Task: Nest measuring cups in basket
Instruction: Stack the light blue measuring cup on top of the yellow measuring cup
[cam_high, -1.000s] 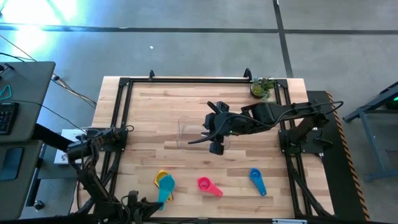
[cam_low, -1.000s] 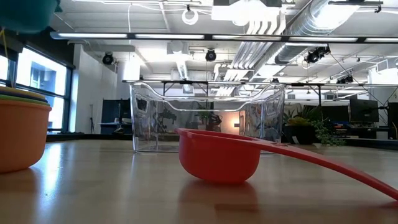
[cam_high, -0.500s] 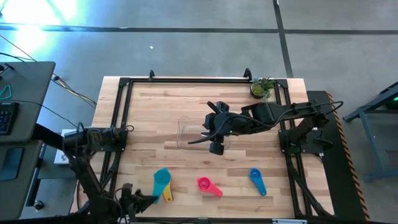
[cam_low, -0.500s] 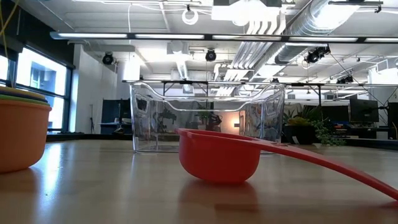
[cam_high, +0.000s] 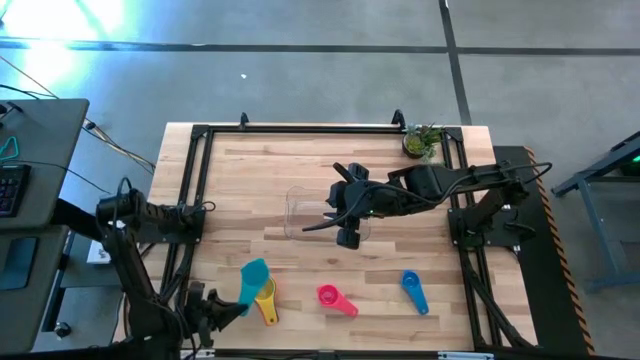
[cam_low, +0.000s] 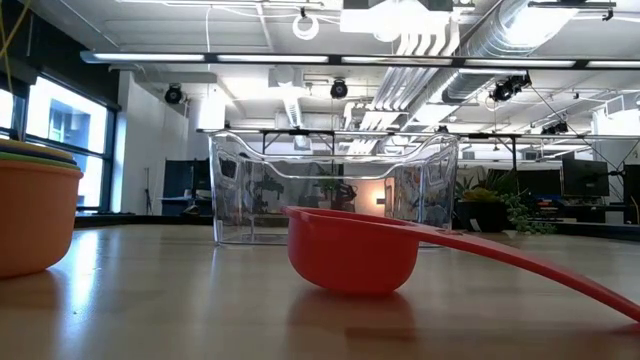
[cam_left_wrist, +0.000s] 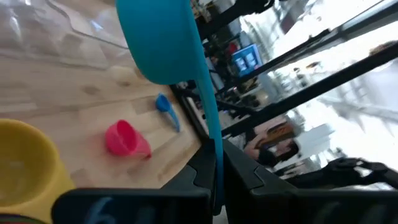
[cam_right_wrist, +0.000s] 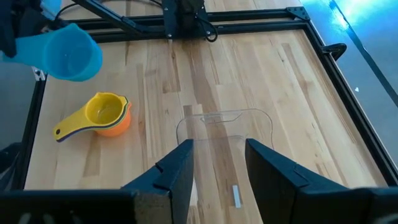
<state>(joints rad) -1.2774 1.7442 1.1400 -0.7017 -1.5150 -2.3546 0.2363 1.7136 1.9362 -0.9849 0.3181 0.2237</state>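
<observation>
The teal cup (cam_high: 254, 273) is now lifted clear of the nested stack (cam_high: 265, 297), where half a second earlier it sat directly over it. The left hand (cam_high: 222, 308) is clenched on the cup's flat handle, near the front left edge of the counter (cam_high: 250, 170), and has risen. The stack shows a yellow cup (cam_right_wrist: 104, 109) seated in an orange one, both smooth round plastic. The magenta cup (cam_high: 335, 298) and blue cup (cam_high: 413, 290) lie apart on the front of the counter. The basket (cam_high: 305, 215), clear thin-walled plastic with rounded corners, stands mid-counter, unmoved. The right hand (cam_high: 347, 215) hovers over its right end, fingers (cam_right_wrist: 180, 168) half spread, grasping nothing. The counter is pale wood planking.
</observation>
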